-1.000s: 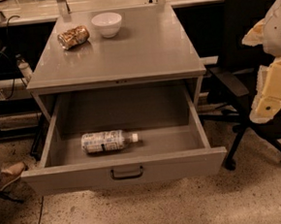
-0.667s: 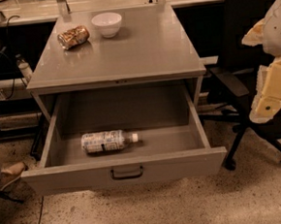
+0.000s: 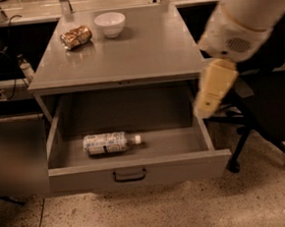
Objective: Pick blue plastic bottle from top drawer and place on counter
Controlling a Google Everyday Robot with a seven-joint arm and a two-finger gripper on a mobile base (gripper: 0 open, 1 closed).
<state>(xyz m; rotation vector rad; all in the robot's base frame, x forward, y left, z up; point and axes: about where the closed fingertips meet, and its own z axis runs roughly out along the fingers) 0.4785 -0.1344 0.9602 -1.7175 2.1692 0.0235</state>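
The blue plastic bottle point(image 3: 109, 143) lies on its side on the floor of the open top drawer point(image 3: 137, 171), left of centre, with its white cap pointing right. The grey counter point(image 3: 142, 46) is the cabinet top above the drawer. My gripper point(image 3: 207, 104), cream-coloured on a white arm, hangs at the right, over the drawer's right wall. It is well apart from the bottle and to its right, and holds nothing that I can see.
A brown-gold can point(image 3: 76, 37) lies on its side and a white bowl point(image 3: 110, 23) stands beside it at the counter's back left. A black office chair point(image 3: 262, 126) stands right of the cabinet. A long bench with metal posts point(image 3: 65, 5) runs behind.
My arm has swung left from beside the chair to the drawer's right wall. The view has stayed fixed on the cabinet. The bottle has not moved.
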